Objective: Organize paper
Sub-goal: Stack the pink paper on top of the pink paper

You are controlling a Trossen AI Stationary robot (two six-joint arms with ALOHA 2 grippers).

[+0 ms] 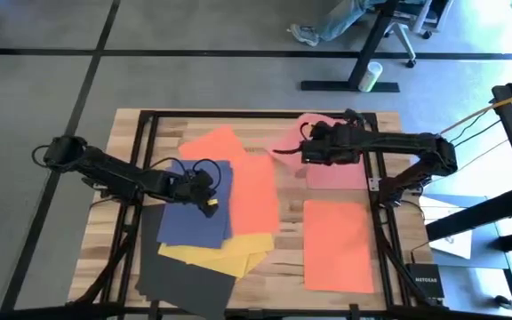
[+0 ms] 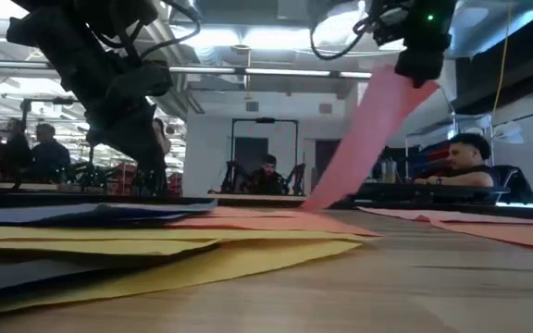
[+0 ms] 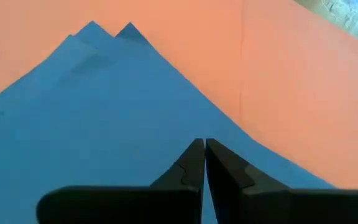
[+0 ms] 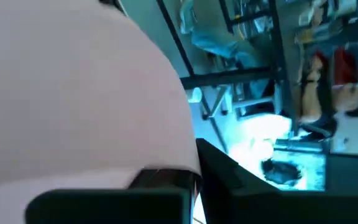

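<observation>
Overhead, right pincer [image 1: 308, 153] clamping lifted pink sheet [image 1: 332, 169] edge, left pincer [image 1: 210, 203] closed on navy sheet [image 1: 189, 222]

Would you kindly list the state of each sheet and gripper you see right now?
Pink sheet: lifted at one edge, held by the right gripper.
Blue sheet: flat on the stack, under the left gripper, fingers shut.
Orange sheet: flat, alone.
Yellow sheet: flat, partly covered.

A pink sheet [image 1: 314, 147] is held lifted at the far right, an orange sheet [image 1: 337, 244] lies flat near right, and navy [image 1: 196, 213], orange [image 1: 252, 191], yellow [image 1: 225, 253] and dark grey [image 1: 185, 283] sheets are overlapped at left.
</observation>
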